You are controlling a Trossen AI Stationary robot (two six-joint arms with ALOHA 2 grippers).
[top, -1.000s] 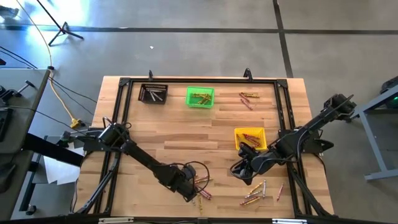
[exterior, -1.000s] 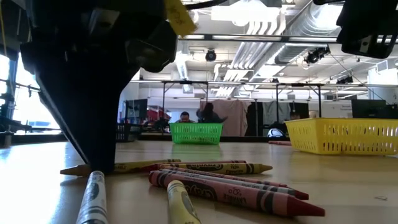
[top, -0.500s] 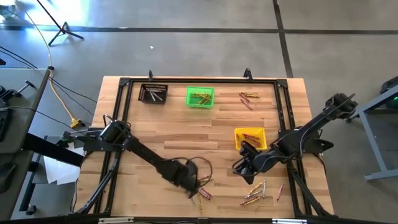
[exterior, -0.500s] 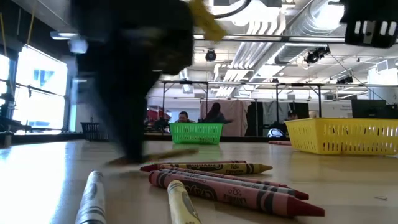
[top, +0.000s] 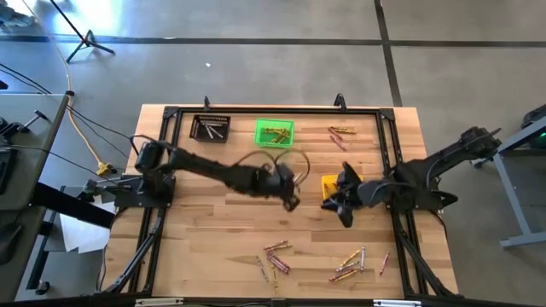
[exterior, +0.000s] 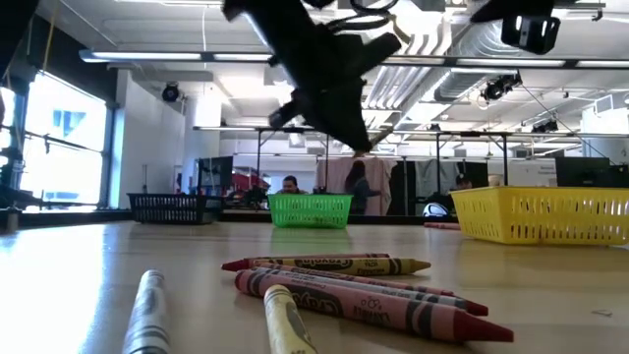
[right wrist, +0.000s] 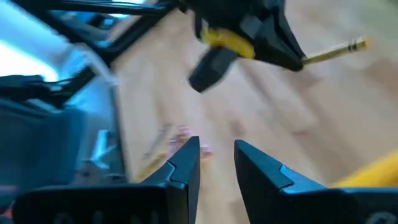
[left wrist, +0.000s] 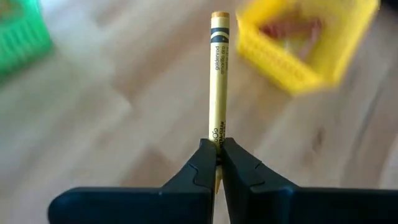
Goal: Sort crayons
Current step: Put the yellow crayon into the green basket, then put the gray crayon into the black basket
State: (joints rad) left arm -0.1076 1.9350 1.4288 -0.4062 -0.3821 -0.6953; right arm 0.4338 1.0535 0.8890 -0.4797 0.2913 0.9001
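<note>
Gold crayon (left wrist: 218, 68), light and stiff, sits pinched near its tip in our left end effector (left wrist: 218, 163). We judge the wax brittle, so a gentle mid-barrel hold suits it. Our right end effector (right wrist: 216, 163) hangs just beside, narrowly parted and holding nothing.

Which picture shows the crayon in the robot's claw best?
The left wrist view: the gold crayon sticks straight out of the shut left gripper, label readable. The right wrist view shows only its far end past that gripper. From above and from table level, it shows small and faint.
</note>
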